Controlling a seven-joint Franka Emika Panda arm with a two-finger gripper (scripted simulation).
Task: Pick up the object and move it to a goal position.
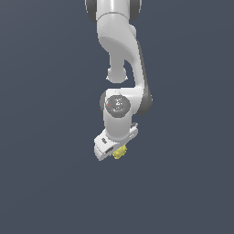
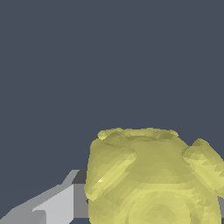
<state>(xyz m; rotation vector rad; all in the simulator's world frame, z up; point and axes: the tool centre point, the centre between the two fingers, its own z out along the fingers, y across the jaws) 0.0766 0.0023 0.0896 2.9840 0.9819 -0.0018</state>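
Slate-blue ground [image 1: 41, 137] fills both views, flat and even, with no seam or edge showing. White and smooth, the arm [image 1: 119, 50] comes down from the top of the exterior view in rounded, glossy segments with dark grey bands at the joints; a round grey cap with a small red mark sits on the wrist housing. Below it the end effector [image 1: 114, 151] is a blocky white piece, tilted so that it slopes down toward the exterior view's left.

Pale yellow and lumpy, the object [image 1: 119, 152] sits right at the underside of the end effector, peeking out on the exterior view's right of the block. In the wrist view the object [image 2: 151, 179] looms large: roughly round, faceted, with a flattish rim on one face and knobbly bulges at its sides. One grey finger [image 2: 57, 205] lies against it. The other finger is hidden, so I cannot tell whether the end effector is clamped on the object.
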